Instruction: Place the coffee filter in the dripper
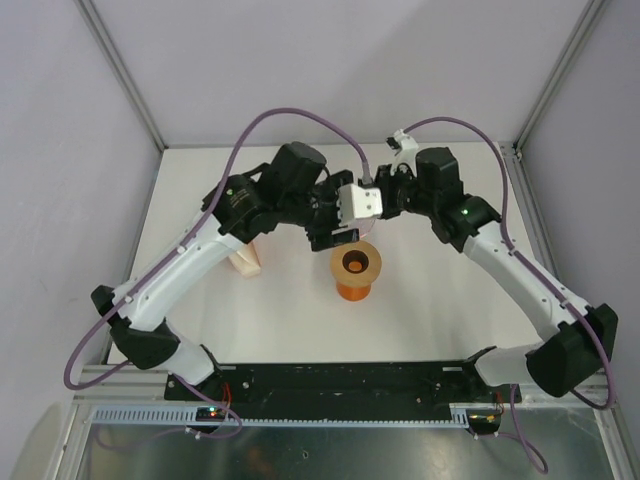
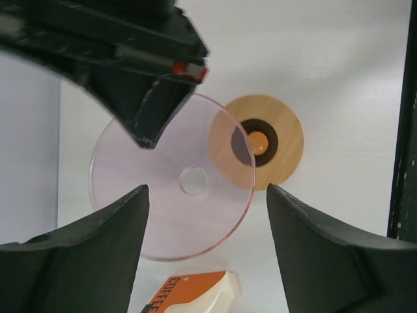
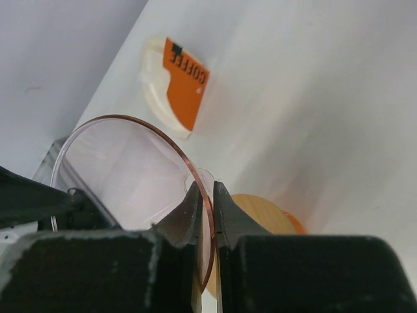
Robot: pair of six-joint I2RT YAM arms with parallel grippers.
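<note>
The dripper (image 2: pixel 163 208), a translucent pinkish cone with a wide round rim, hangs in the air above the table, its small bottom hole facing the left wrist camera. My right gripper (image 3: pixel 213 186) is shut on its rim (image 3: pixel 207 208), one finger inside the cone and one outside. These right fingers (image 2: pixel 153 120) reach onto the rim from the upper left in the left wrist view. My left gripper (image 2: pixel 207 195) stands open, its fingers apart on either side of the dripper without touching it. No single coffee filter shows in any view.
A wooden disc on a small orange cup (image 1: pixel 356 265) stands on the table just below and beside the dripper (image 2: pixel 277 143). A cream stack of folded filters with an orange "COFFEE" label (image 1: pixel 246 260) lies to the left (image 3: pixel 176 85). Frame posts rise at the back corners.
</note>
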